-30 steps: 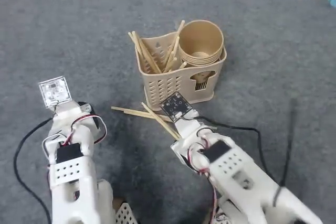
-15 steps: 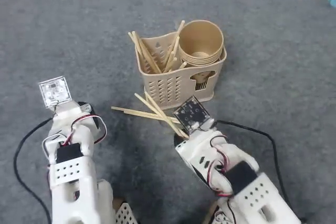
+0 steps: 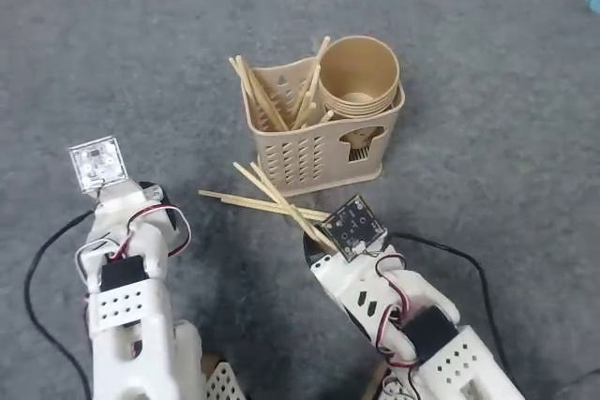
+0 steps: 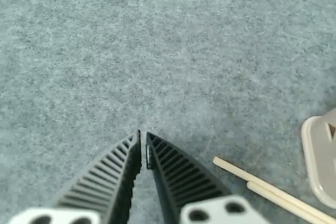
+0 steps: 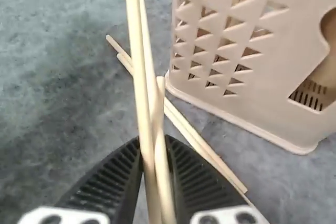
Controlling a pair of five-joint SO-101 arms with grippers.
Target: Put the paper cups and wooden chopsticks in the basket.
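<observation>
Three chopsticks (image 5: 142,77) are gripped tight between the jaws of the right gripper (image 5: 153,150). The sticks are pointed out toward the basket (image 5: 236,40).

Off to the side, the left gripper (image 4: 143,139) is held low over the grey mat (image 4: 157,35). Its jaws are closed and nothing is held in them.

A little farther out, two loose chopsticks (image 3: 234,200) are left lying on the mat, just in front of the basket. The held three are crossed over them.

Farthest away, the paper cups (image 3: 359,72) are already stacked in one side of the basket. More chopsticks (image 3: 267,100) are stood up in the other side.

So the picking-up step looks done for these three. Next, the sticks must be lifted above the basket's rim, tipped over the chopstick side, and let go. After that, the loose ones must be picked up too.
</observation>
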